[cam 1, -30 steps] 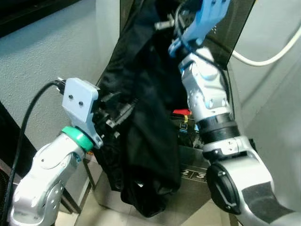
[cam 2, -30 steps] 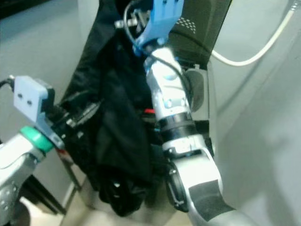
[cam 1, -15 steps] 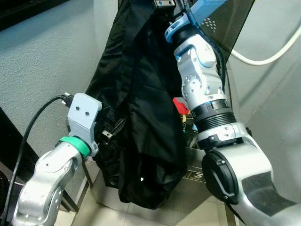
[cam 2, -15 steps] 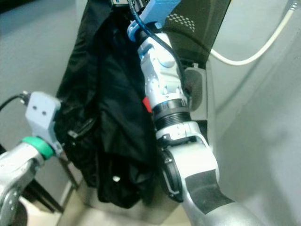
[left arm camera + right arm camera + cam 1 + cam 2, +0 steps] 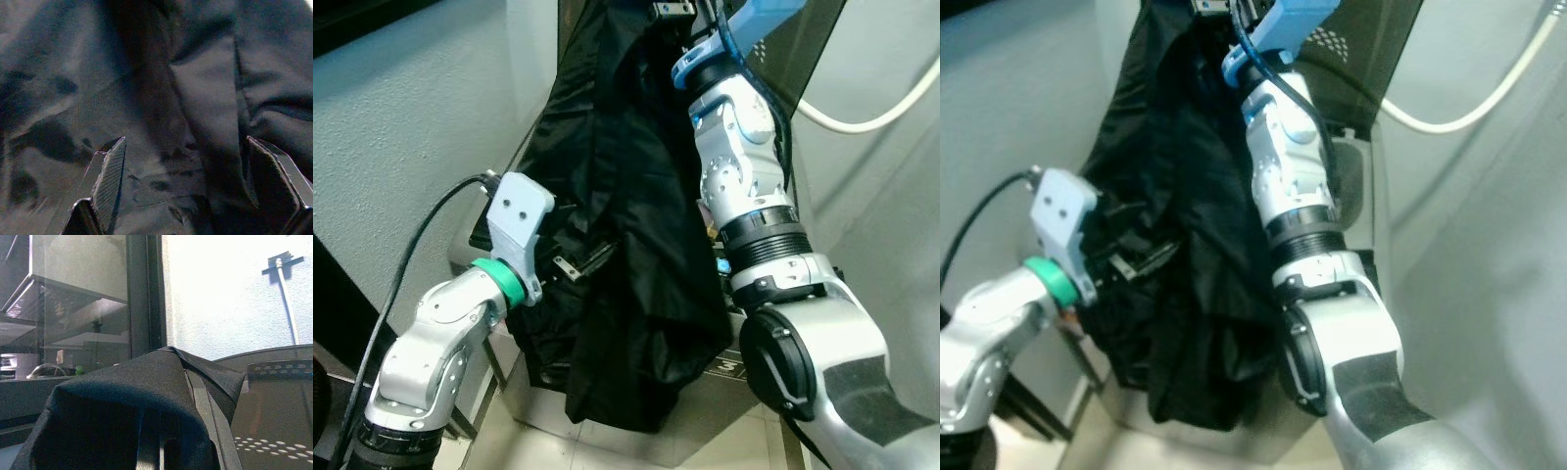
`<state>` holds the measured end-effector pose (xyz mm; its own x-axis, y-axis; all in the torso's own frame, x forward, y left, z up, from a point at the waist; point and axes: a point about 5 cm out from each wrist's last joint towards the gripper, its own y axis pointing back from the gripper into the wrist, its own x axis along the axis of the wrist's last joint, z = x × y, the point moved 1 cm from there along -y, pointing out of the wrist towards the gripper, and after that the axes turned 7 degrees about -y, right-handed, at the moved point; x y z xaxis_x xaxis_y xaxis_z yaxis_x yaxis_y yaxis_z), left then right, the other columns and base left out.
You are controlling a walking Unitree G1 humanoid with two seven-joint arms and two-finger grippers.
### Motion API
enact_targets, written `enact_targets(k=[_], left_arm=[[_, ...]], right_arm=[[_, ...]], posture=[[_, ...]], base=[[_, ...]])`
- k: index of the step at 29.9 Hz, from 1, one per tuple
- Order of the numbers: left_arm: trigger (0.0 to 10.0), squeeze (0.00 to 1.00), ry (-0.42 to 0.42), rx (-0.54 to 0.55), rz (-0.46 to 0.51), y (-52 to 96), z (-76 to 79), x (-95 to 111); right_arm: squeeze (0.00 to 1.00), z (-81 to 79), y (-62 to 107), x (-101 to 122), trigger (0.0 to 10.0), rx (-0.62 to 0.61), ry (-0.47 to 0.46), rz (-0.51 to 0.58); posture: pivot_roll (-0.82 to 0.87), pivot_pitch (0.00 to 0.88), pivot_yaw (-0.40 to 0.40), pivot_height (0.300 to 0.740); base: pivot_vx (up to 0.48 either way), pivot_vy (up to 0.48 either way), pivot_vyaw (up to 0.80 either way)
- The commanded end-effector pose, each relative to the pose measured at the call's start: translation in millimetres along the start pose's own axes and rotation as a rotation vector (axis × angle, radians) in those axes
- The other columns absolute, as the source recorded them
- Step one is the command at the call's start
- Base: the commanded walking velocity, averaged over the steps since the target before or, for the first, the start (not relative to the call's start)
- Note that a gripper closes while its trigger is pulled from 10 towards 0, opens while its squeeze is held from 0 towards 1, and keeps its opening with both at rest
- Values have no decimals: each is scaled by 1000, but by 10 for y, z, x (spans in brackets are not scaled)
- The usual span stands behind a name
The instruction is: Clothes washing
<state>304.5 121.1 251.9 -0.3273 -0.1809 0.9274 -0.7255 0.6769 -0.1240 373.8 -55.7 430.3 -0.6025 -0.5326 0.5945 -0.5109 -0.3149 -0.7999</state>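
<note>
Left eye view, near field: my left arm bends up from the lower left, green ring at the wrist, grey camera block above it with a black cable trailing off. My left gripper is pushed against the side of the hanging black garment, about midway down its length. In the left wrist view my two black fingers stand wide apart with dark wrinkled cloth spread behind and between them; nothing is pinched, so this gripper is open and only resting near or against the fabric.

Mid field: my right arm rises steeply from the lower right, silver forearm and black elbow joint just beside the garment's right edge. The garment hangs in long loose folds, its lower end bunched over the front of the washing machine, whose grey body shows beneath the cloth.

Far field: my right gripper is at the top of the frame, above the blue wrist mount. In the right wrist view black cloth is draped over and around the fingers, which look clamped together on it, carrying the garment's top. Behind stand the machine's raised dark lid, a textured pale wall, and a white hose curving across the right.
</note>
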Motion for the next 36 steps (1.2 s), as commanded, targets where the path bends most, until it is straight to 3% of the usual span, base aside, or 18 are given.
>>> enact_targets(k=[1,6,24,26,31,32,34,36], left_arm=[[0,0,-16,-3,-14,-73,-29,-61],[0,0,-109,76,-59,-153,-203,-113],[0,0,-194,196,-94,-196,-450,-168],[0,0,-245,252,-108,-218,-600,-176],[0,0,-304,313,-154,-235,-763,-203],[10000,0,-418,397,-216,-244,-996,-203],[10000,0,-418,397,-216,-244,-996,-203],[10000,0,-540,506,-250,-230,-1262,-103]], right_arm=[[0,-58,-54,135,10000,23,0,66],[0,-33,-42,176,10000,13,0,85],[0,28,3,192,10000,-2,-5,95],[0,12,33,301,10000,36,-86,133],[0,3,68,462,10000,87,-181,183],[0,93,111,623,10000,85,-262,241],[0,93,111,623,10000,85,-262,241],[0,248,159,727,10000,38,-311,286]], posture=[[152,76,4,740],[141,80,12,740],[136,94,18,740],[135,98,21,740],[127,103,27,740],[117,109,33,740],[117,109,33,740],[106,116,38,740]], base=[[0,0,0],[0,0,0],[0,0,0],[0,0,0],[0,0,0],[0,0,0],[0,0,0],[0,0,0]])
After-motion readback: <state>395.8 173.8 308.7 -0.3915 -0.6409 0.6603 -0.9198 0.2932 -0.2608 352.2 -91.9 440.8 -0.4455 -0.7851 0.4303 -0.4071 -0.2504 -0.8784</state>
